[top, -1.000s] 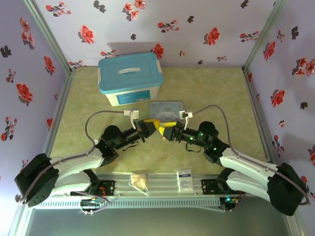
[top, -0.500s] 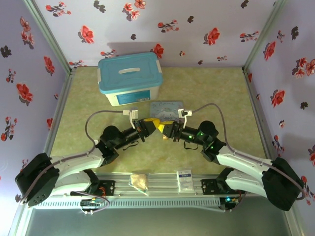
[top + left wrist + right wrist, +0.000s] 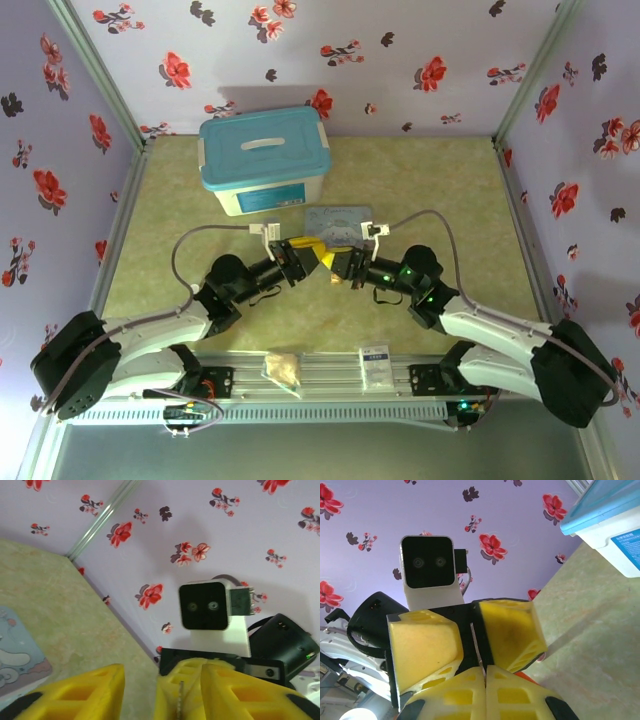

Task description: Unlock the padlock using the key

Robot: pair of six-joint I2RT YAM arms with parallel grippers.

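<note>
The key [image 3: 476, 650] is a thin dark blade standing up from between the tips of my right gripper [image 3: 484, 667], which is shut on it. My left gripper [image 3: 165, 675] is open, its yellow fingers [image 3: 425, 645] standing apart on either side of the blade. In the left wrist view the key [image 3: 180, 700] shows edge-on in the seam of the right fingers. Both grippers meet tip to tip above the mat in the top view, left gripper [image 3: 308, 250] and right gripper [image 3: 338, 262]. The padlock lies on the table just in front of the grippers.
A pale blue cartoon tin [image 3: 338, 220] lies just behind the grippers. A white box with a teal lid [image 3: 262, 160] stands at the back left. A white sachet [image 3: 375, 362] and a brown packet [image 3: 283, 368] rest on the front rail. An orange-red sliver [image 3: 523, 676] shows beneath the fingers.
The right gripper has shifted slightly left and closed on the key. The left gripper, shut before, has opened its fingers around it.
</note>
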